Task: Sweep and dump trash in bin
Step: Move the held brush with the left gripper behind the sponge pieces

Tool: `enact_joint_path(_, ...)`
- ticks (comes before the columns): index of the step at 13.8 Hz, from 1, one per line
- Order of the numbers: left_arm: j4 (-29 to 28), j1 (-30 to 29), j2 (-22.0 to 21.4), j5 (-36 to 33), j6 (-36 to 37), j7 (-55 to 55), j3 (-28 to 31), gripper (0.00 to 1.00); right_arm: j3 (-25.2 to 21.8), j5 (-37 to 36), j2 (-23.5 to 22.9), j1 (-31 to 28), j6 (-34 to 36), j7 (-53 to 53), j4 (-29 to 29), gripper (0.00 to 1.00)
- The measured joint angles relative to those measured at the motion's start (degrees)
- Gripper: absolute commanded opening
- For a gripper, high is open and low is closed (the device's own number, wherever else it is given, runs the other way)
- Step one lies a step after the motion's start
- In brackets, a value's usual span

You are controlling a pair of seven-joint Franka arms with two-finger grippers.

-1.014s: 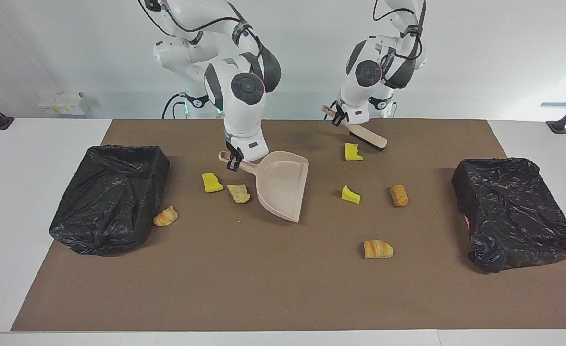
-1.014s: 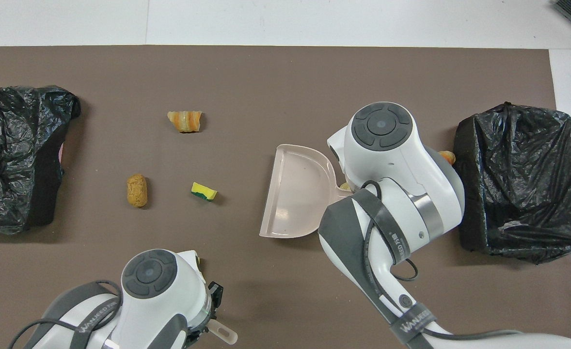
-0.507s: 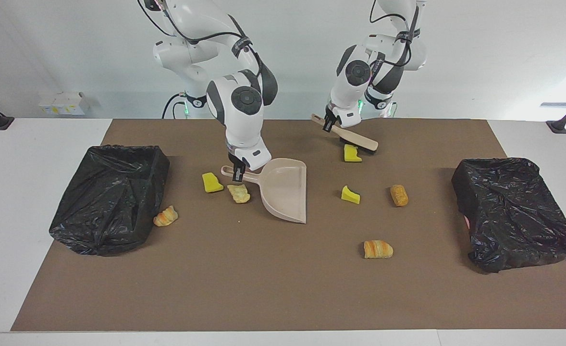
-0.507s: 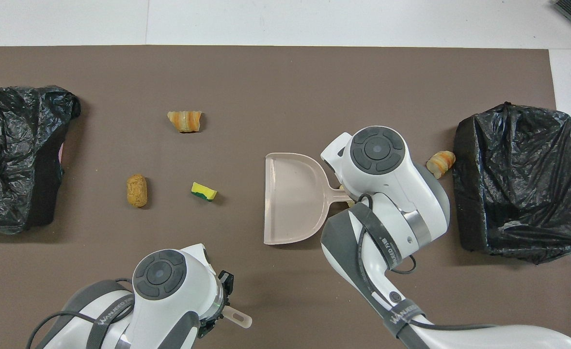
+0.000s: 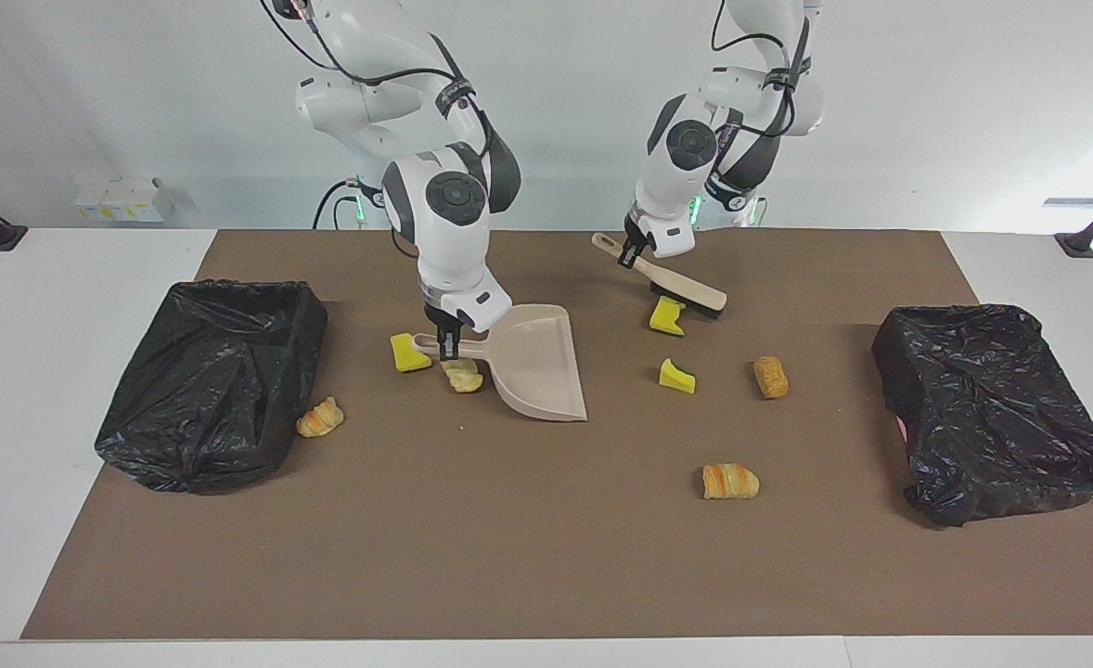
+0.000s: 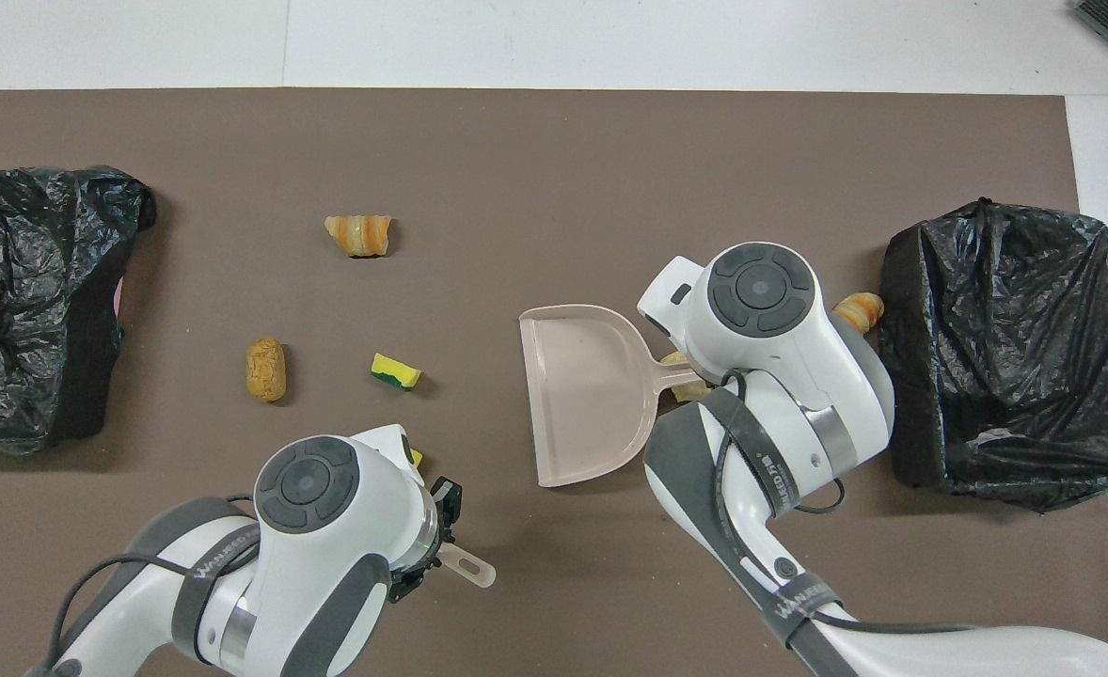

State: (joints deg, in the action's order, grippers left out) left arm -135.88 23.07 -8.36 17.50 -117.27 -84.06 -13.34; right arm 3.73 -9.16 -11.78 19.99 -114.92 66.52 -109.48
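Note:
My right gripper (image 5: 446,345) is shut on the handle of the beige dustpan (image 5: 535,364) (image 6: 590,393). The pan tilts down to the brown mat, its mouth toward the left arm's end. My left gripper (image 5: 630,250) is shut on the handle of the brush (image 5: 687,293), whose bristles touch a yellow sponge chunk (image 5: 665,315). Several trash pieces lie on the mat: a sponge chunk (image 5: 677,377) (image 6: 396,371), a bread roll (image 5: 770,377) (image 6: 265,369), a croissant (image 5: 730,481) (image 6: 358,235), a sponge chunk (image 5: 408,353), a pastry (image 5: 462,376) and a croissant (image 5: 320,417) (image 6: 857,308).
Two bins lined with black bags stand on the mat, one at the right arm's end (image 5: 212,371) (image 6: 1010,357) and one at the left arm's end (image 5: 992,408) (image 6: 18,301). The mat's edge (image 5: 509,631) farthest from the robots lies bare.
The right gripper swung the dustpan toward the right arm's end and lowered it beside the pastry. The left gripper brought the brush down onto the sponge chunk nearest the robots and nudged it away from them.

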Motion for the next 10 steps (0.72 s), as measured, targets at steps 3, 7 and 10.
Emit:
enact_joint_path(3, 3.9, -2.6, 2.7, -1.7, 0.1, 3.3, 0.2, 0.00, 0.1, 0.0, 0.0, 0.4, -2.3, -0.8, -1.5, 0.00)
enact_joint_path(7, 9.4, -2.5, 4.8, -6.8, 2.3, 4.8, -0.4, 0.00, 0.1, 0.0, 0.0, 1.0, -3.0, -2.0, -2.0, 0.00)
enact_joint_path(10, 11.7, -3.4, 4.8, -8.8, 5.2, 13.6, 0.0, 0.00, 0.1, 0.0, 0.0, 1.1, -3.0, -2.2, -2.0, 0.00)
